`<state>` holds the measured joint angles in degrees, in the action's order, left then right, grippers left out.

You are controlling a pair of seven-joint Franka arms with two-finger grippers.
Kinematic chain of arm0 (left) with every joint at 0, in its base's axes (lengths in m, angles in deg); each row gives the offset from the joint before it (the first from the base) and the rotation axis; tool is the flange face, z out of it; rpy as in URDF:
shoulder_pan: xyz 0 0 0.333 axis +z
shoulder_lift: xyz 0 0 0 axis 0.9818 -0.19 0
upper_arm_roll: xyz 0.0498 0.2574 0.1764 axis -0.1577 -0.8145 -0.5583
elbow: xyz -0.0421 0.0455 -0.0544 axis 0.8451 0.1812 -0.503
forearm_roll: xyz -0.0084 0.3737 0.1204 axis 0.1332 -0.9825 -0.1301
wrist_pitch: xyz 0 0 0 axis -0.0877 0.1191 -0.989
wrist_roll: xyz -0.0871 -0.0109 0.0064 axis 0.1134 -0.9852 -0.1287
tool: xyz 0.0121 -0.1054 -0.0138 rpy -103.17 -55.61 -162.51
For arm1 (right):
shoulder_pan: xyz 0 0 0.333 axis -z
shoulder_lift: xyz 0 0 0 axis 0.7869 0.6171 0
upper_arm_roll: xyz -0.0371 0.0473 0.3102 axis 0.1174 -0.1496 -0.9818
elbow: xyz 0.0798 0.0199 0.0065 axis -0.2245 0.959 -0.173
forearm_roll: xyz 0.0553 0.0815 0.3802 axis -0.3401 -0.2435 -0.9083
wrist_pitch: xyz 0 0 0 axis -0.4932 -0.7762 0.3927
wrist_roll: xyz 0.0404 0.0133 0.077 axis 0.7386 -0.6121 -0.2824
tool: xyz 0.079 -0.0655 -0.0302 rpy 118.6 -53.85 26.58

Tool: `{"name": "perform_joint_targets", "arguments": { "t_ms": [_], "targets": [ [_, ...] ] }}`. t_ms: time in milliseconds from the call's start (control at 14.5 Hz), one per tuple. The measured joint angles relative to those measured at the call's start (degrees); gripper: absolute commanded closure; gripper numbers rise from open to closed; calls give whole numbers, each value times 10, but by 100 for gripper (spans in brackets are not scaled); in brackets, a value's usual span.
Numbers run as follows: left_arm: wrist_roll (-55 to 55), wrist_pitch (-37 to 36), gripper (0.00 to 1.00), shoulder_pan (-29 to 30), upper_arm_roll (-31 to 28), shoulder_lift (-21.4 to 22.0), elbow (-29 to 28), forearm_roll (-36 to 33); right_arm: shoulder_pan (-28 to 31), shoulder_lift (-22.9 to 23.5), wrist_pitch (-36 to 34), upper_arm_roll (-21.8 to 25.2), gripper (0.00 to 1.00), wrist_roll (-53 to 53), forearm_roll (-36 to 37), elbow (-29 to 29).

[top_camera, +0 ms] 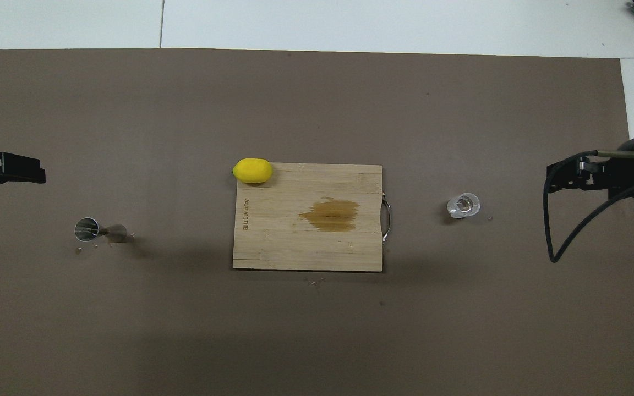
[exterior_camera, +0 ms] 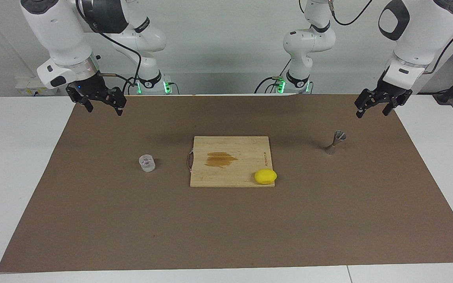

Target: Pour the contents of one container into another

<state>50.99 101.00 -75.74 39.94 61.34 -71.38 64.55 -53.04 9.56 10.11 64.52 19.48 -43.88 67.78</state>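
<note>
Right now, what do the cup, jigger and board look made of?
Cup: clear glass, see-through with bright glints. Jigger: grey metal, dull sheen, shiny inside seen from overhead. Board: pale wood, possibly bamboo, striped grain, unvarnished look, with a brown stain.

Bright, even, seemingly overhead light; soft faint shadows; both views sharp.

Two arms, each ending in one gripper: left gripper (exterior_camera: pixel 373 106), right gripper (exterior_camera: pixel 101 103). One glass cup (exterior_camera: pixel 147 163). One metal jigger (exterior_camera: pixel 334 142). One wooden cutting board (exterior_camera: pixel 230 162), bearing one brown stain (exterior_camera: pixel 220 159). One lemon (exterior_camera: pixel 265 176). One brown mat (exterior_camera: pixel 226 228) on one white table (exterior_camera: pixel 10 157).
</note>
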Motion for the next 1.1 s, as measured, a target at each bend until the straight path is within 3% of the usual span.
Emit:
{"name": "perform_joint_targets", "arguments": {
  "t_ms": [344,1100],
  "targets": [
    [-52,3,0,0,1,21,-24,0,0,0,0,0,0,0,0,0],
    [-61,13,0,-3,3,21,-9,-28,0,0,0,0,0,0,0,0]
  ]
}}
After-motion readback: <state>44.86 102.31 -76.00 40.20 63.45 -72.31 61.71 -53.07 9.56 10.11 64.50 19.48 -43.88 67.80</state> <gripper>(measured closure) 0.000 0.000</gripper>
